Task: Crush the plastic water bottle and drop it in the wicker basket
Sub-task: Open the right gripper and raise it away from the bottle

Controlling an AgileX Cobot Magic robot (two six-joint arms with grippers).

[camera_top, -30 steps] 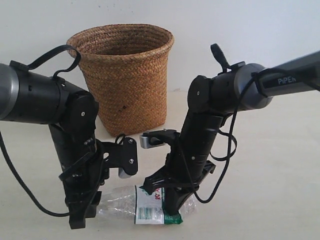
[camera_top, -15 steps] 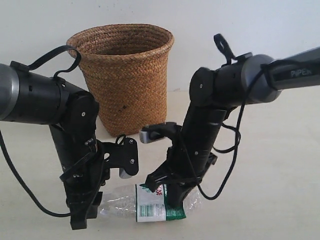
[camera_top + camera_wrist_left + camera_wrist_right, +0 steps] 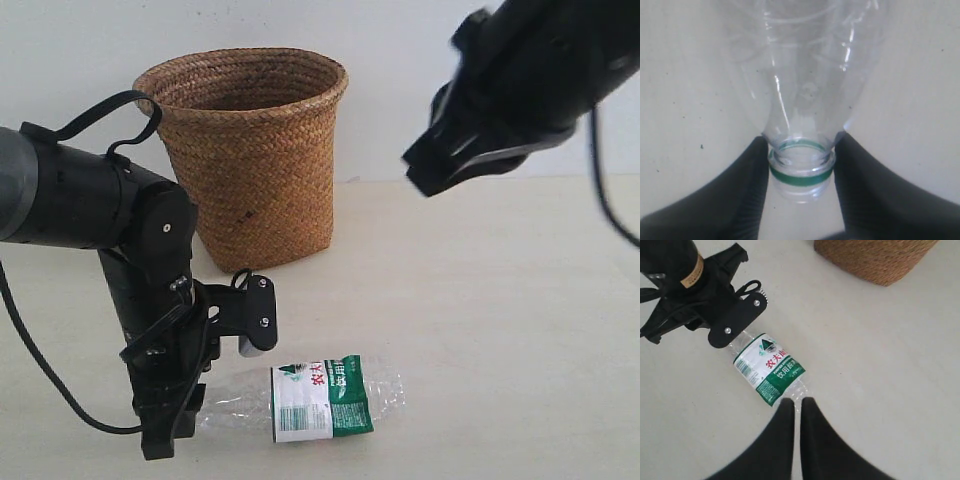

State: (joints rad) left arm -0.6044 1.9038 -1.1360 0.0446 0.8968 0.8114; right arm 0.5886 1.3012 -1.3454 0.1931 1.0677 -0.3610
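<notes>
The plastic water bottle (image 3: 322,399) lies on its side on the table, its clear body crumpled, green-and-white label facing up. My left gripper (image 3: 172,425) is shut on its neck; in the left wrist view the fingers (image 3: 745,190) press both sides of the green neck ring (image 3: 801,175). My right gripper (image 3: 440,165) hangs high above the table at the upper right, shut with nothing held. Its wrist view looks down on the bottle (image 3: 769,367) past the closed fingertips (image 3: 797,402). The wicker basket (image 3: 250,150) stands upright behind the bottle, its mouth unobstructed.
The beige table (image 3: 500,350) runs back to a white wall. The left arm's black wrist and cable (image 3: 110,110) stand in front of the basket's left side. The basket's base (image 3: 875,260) shows at the edge of the right wrist view.
My right gripper has stopped pressing on the bottle's labelled end and risen well above the table to the upper right. The bottle now lies free at that end; the left arm has stayed put.
</notes>
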